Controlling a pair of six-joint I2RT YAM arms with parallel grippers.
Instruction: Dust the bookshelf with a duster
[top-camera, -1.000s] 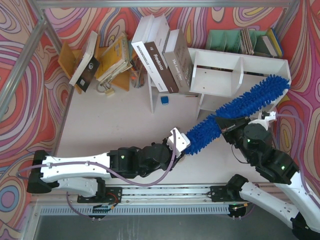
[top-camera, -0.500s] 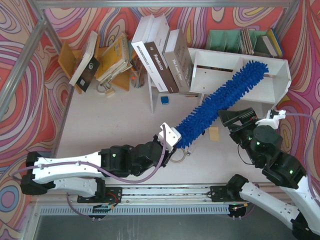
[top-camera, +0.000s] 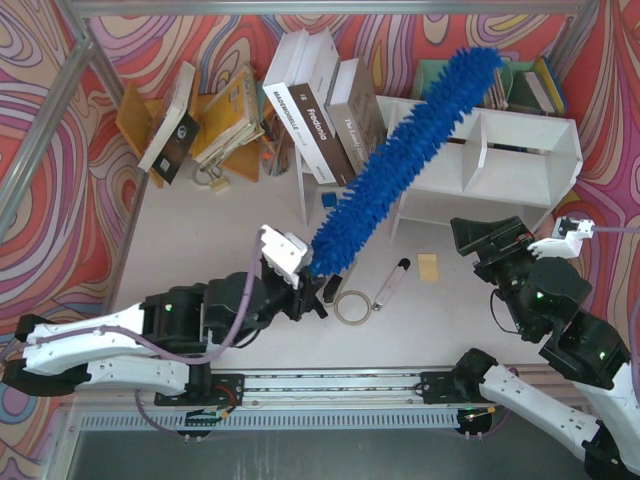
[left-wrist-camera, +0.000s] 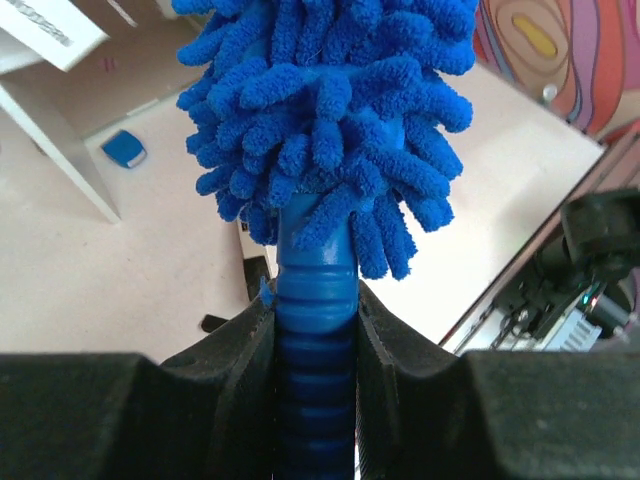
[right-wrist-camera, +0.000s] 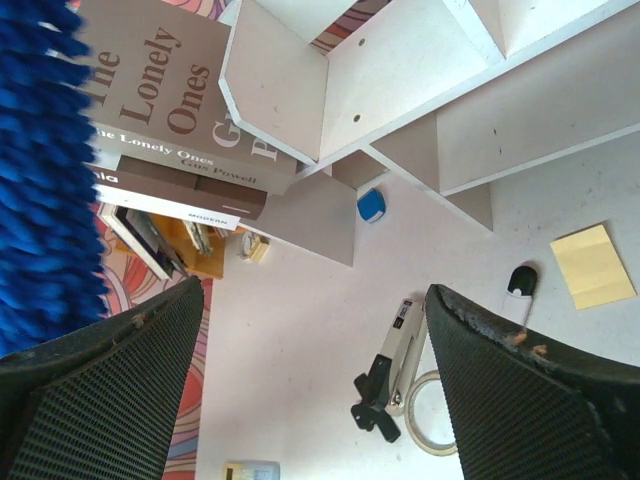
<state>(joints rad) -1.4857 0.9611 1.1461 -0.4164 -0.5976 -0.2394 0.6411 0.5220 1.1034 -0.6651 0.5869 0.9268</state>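
Note:
The blue fluffy duster (top-camera: 400, 160) runs diagonally from my left gripper (top-camera: 312, 278) up and to the right, crossing the left end of the white bookshelf (top-camera: 520, 170). Its tip reaches over the green rack behind. In the left wrist view my left gripper (left-wrist-camera: 315, 340) is shut on the ribbed blue handle, with the shaggy head (left-wrist-camera: 330, 120) right above the jaws. My right gripper (top-camera: 487, 236) stands open in front of the shelf's right compartment, holding nothing. In the right wrist view my right gripper (right-wrist-camera: 315, 380) is wide open, with the bookshelf (right-wrist-camera: 400, 80) ahead and the duster (right-wrist-camera: 40, 180) at the left edge.
Large books (top-camera: 320, 110) lean against the shelf's left side. An orange-brown book stand (top-camera: 140, 115) is at the back left and a green file rack (top-camera: 450, 80) behind the shelf. On the table lie a tape ring (top-camera: 351, 306), a marker (top-camera: 390, 283), a yellow note (top-camera: 428, 266) and a small blue object (top-camera: 329, 200).
My right gripper let go of the duster, opened and drew back to the right. My left arm pulled back left and swung the duster's tip from the shelf's right end toward its left end.

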